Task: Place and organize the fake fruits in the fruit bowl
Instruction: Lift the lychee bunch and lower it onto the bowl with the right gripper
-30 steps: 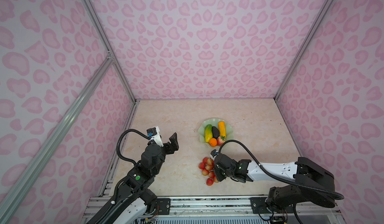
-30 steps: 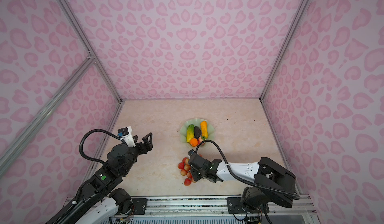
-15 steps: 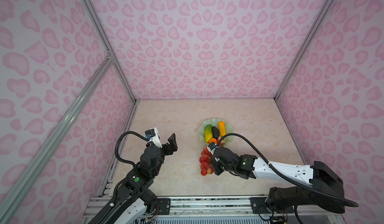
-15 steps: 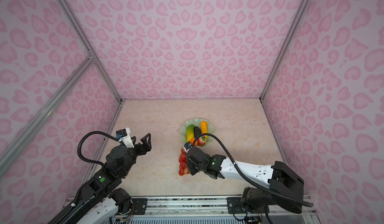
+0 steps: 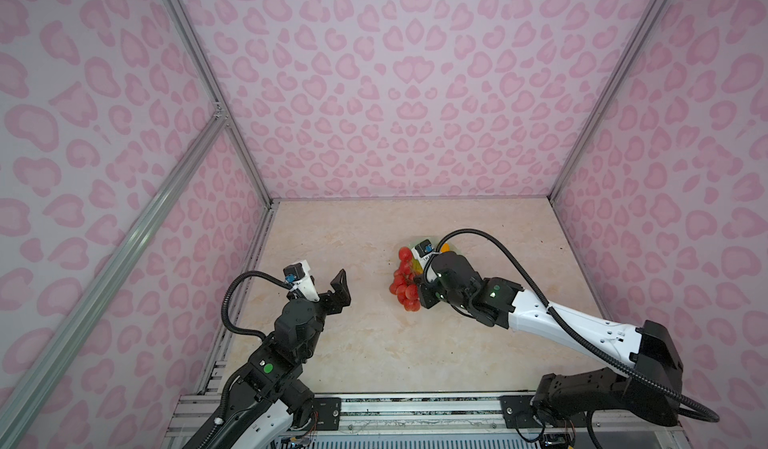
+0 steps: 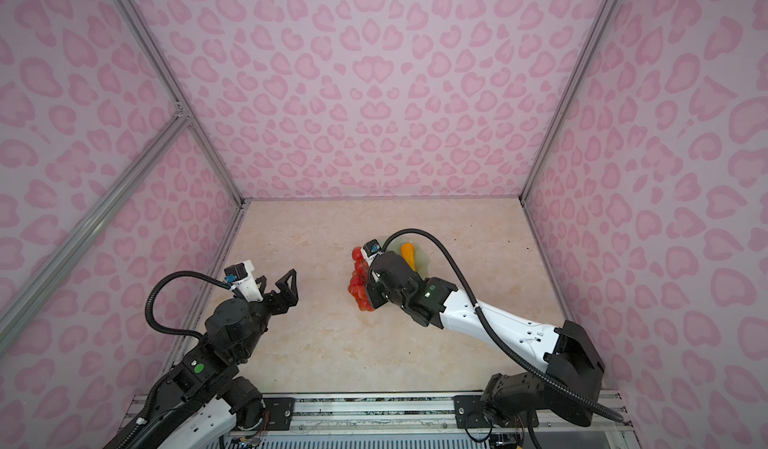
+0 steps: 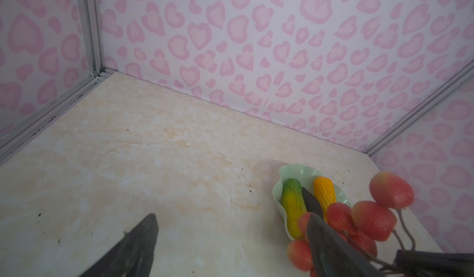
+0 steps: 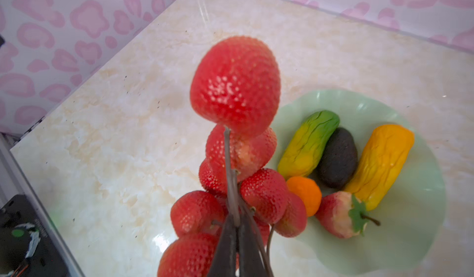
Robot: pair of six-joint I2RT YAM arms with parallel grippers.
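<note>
Right tool (image 8: 237,247) pinched on berry bunch (image 8: 234,145) stem, seemingly above bowl (image 8: 420,186) edge (left tool (image 6: 276,287) agape, empty, raised).

Pink heart-patterned walls (image 5: 395,93) enclose a beige marbled floor (image 5: 353,343).

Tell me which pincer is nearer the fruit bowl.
Right. The right pincer, shut on the berry bunch, hangs beside the fruit bowl; the left pincer stands open, far across the table.
</note>
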